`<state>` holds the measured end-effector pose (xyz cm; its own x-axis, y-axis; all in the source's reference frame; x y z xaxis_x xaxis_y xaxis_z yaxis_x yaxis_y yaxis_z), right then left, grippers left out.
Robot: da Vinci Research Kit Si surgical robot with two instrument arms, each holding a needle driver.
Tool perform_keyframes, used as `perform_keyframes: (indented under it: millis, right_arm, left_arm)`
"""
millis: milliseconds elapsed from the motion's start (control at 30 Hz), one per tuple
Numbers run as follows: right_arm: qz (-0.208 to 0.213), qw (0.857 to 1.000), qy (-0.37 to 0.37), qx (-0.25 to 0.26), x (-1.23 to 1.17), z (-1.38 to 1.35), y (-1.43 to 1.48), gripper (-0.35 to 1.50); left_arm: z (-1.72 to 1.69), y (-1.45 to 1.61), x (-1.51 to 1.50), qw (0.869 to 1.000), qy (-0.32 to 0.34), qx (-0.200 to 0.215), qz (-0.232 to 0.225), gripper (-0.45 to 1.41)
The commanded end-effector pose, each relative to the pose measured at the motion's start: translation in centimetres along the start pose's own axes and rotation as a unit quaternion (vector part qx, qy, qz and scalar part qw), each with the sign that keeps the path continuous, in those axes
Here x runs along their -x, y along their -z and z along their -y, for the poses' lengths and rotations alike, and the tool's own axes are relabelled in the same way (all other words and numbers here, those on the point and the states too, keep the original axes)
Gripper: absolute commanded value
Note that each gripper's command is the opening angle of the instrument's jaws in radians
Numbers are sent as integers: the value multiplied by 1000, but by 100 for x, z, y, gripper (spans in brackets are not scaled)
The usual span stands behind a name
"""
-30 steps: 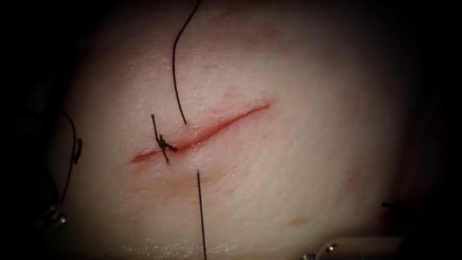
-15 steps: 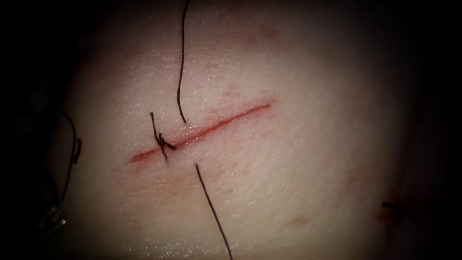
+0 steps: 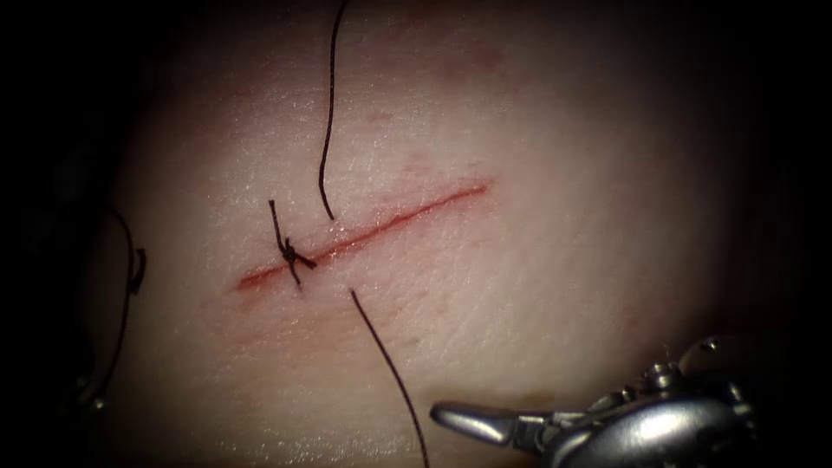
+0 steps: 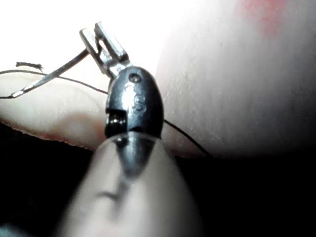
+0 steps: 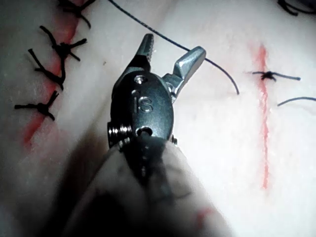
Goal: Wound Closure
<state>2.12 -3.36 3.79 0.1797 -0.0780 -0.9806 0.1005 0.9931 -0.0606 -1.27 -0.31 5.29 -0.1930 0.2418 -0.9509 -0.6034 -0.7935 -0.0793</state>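
Needle (image 4: 47, 80) is sitting gripped in the left tool's (image 4: 101, 42) jaws, off-tissue; right tool (image 5: 170, 57) is gaping empty near thread (image 3: 386, 364).

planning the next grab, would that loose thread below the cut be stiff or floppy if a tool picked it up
Likely floppy: the thread lies in a soft curve over the tissue rather than standing straight. Probably very light, since it is hair-thin beside the right tool, whose jaws stand open and hold nothing. It may slip: it looks smooth. The left tool holds the needle.

A second, already stitched cut (image 5: 38, 121)
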Motion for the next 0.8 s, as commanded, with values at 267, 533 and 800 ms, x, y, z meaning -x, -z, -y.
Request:
perform_keyframes:
  millis: [267,533,800]
  right_arm:
    - [21,999,-5,29,78,-25,-33,106]
    - [17,999,-2,40,115,-45,-83,108]
    - [25,999,8,22,126,-41,-114,73]
  left_arm:
    - [-13,-9,5,1000,1,5,-4,-45]
    - [-13,-5,7,1000,0,7,-5,-45]
    - [-13,-2,7,1000,0,8,-6,-45]
